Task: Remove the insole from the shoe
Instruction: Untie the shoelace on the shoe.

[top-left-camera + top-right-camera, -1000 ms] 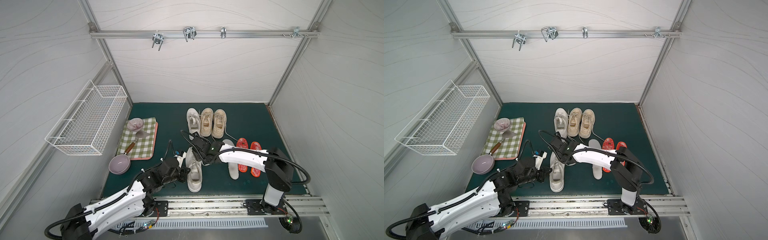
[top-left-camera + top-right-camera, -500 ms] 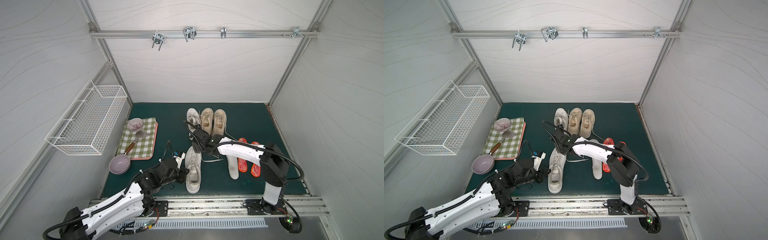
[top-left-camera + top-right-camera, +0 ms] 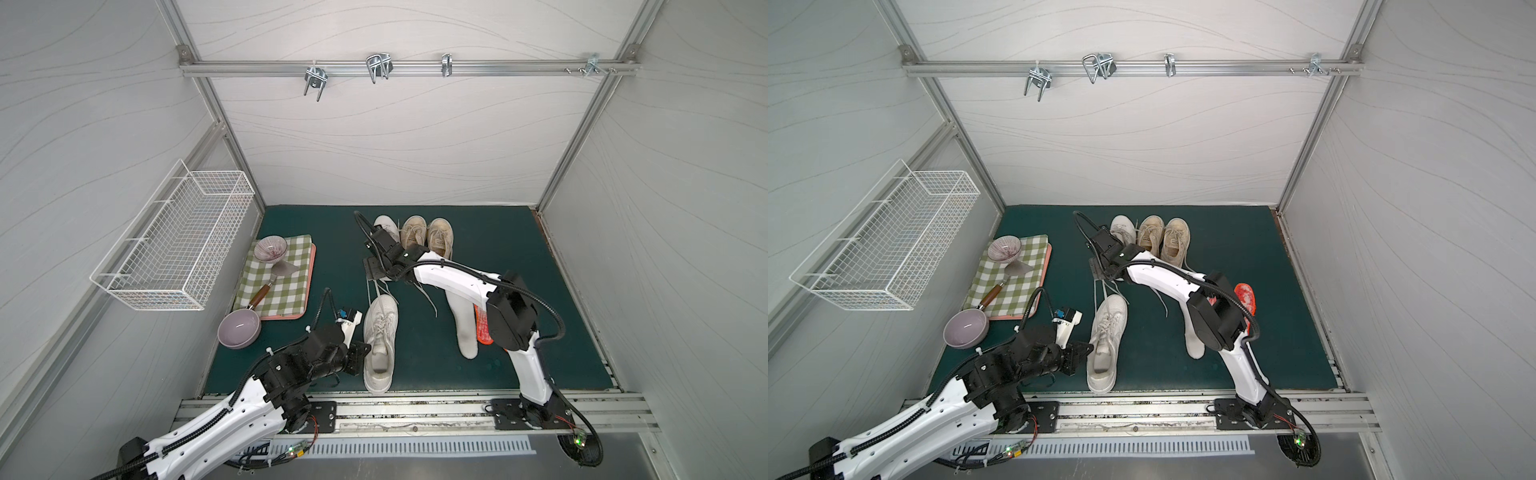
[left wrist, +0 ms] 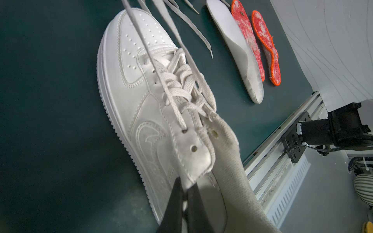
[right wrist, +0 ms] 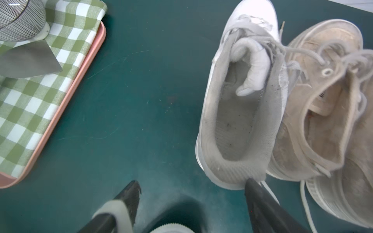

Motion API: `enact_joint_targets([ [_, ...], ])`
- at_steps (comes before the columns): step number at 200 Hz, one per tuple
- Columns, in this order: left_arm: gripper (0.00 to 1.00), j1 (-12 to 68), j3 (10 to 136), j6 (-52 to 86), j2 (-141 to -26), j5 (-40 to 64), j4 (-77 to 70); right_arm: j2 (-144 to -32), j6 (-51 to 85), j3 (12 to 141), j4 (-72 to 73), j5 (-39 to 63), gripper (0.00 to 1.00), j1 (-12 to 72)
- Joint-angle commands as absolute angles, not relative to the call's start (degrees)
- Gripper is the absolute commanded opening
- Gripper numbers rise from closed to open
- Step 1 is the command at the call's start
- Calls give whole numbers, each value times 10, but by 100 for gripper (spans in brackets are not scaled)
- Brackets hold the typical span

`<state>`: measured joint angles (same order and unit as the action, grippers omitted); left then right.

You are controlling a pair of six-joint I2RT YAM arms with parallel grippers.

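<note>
Firmly, the left gripper is clamped on the collar edge of the white sneaker, which lies flat on the green mat near the front rail, its laces running toward the back; the right gripper stands wide apart and holds nothing, low over the mat, one finger just beside the heel of the white mesh shoe in the back row; a grey insole sits inside that shoe; a loose white insole lies on the mat beside two orange insoles.
</note>
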<state>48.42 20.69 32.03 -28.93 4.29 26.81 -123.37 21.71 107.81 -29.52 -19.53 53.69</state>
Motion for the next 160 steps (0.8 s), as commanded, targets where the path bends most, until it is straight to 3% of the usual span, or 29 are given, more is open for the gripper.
enact_joint_targets([
  [1, 0, 486, 216, 330, -261, 27, 224, -1267, 192, 1143, -321, -176, 83, 528],
  [63, 0, 487, 203, 352, -224, -4, 238, -1290, 175, 1254, -384, -172, 95, 514],
  [112, 0, 485, 210, 374, -255, -62, 223, -1207, 158, 1179, -413, -175, 99, 527],
  [160, 0, 480, 245, 408, -365, -109, 174, -1068, 164, 1000, -425, -175, 99, 565],
])
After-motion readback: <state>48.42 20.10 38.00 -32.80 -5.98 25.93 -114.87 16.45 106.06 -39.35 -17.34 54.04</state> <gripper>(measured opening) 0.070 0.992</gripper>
